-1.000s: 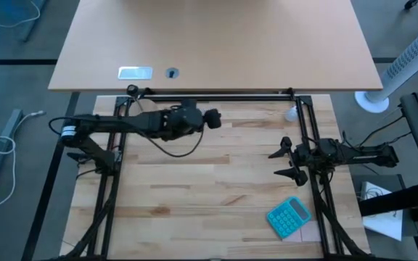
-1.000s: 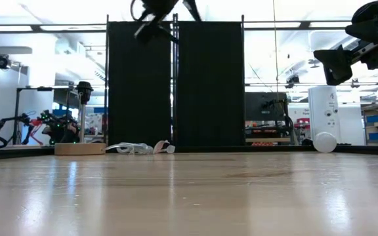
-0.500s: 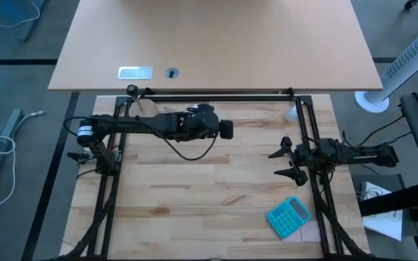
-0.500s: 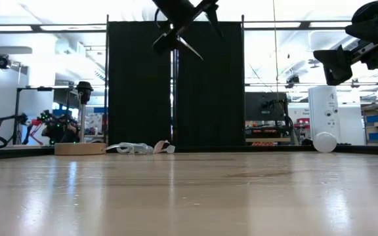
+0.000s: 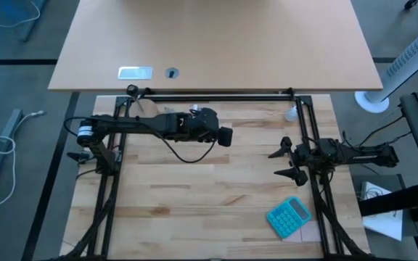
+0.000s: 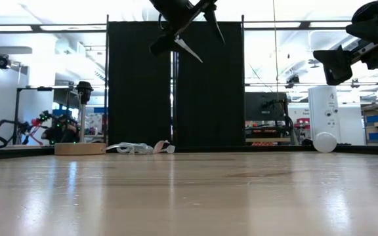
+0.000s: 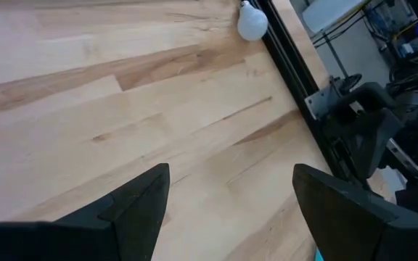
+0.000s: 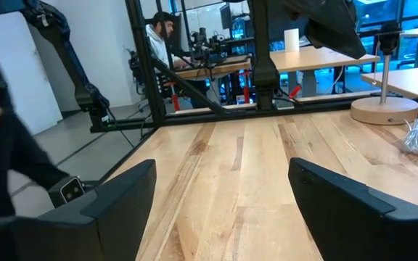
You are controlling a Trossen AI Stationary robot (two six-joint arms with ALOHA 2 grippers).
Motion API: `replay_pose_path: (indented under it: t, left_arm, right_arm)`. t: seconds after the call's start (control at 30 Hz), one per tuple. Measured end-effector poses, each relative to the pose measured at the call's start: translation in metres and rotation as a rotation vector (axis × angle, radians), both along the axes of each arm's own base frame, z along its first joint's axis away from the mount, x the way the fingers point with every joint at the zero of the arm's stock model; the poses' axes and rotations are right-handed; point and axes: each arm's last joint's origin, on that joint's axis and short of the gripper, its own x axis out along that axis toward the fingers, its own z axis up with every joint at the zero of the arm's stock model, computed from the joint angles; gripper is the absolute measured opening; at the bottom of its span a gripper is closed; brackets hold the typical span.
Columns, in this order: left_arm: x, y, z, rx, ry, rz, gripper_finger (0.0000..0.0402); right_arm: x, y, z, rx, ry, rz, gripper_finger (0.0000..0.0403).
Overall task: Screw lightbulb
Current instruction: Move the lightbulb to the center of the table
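The desk [image 5: 194, 196] is pale jointed wood planks, smooth with a soft sheen. The lightbulb [image 7: 252, 21] looks matt white and smooth. The wooden disc [image 8: 384, 110] is light, smooth wood. The calculator [image 5: 289, 217] looks plastic.

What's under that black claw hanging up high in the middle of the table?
Under the left arm's open black claw there is only bare pale wooden tabletop. The small white rounded lightbulb lies farther off, by the black frame rail. Nothing is covered there.
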Motion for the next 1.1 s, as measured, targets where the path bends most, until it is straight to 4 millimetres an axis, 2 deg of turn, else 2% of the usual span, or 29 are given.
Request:
replay_pose_path:
  t: [0.13, 0.4, 0.53, 0.73, 1.1]
  left_arm:
    - [0.001, -0.005, 0.000, -0.021, -0.011, -0.032, 0.0284]
    - [0.005, -0.030, 0.004, -0.030, -0.058, -0.105, 0.0284]
    - [0.013, -0.042, 0.002, -0.036, -0.116, -0.126, 0.0284]
    - [0.031, -0.057, -0.016, -0.039, -0.140, -0.160, 0.0284]
    - [0.066, -0.059, -0.058, -0.029, -0.188, -0.167, 0.0284]
  right_arm:
    - [0.000, 0.000, 0.000, 0.000, 0.000, 0.000, 0.0304]
    - [0.000, 0.000, 0.000, 0.001, -0.001, 0.000, 0.0299]
    - [0.000, 0.000, 0.000, 0.000, -0.001, 0.001, 0.0306]
    - [0.000, 0.000, 0.000, 0.000, -0.001, 0.000, 0.0309]
    - [0.000, 0.000, 0.000, 0.001, -0.001, 0.001, 0.0298]
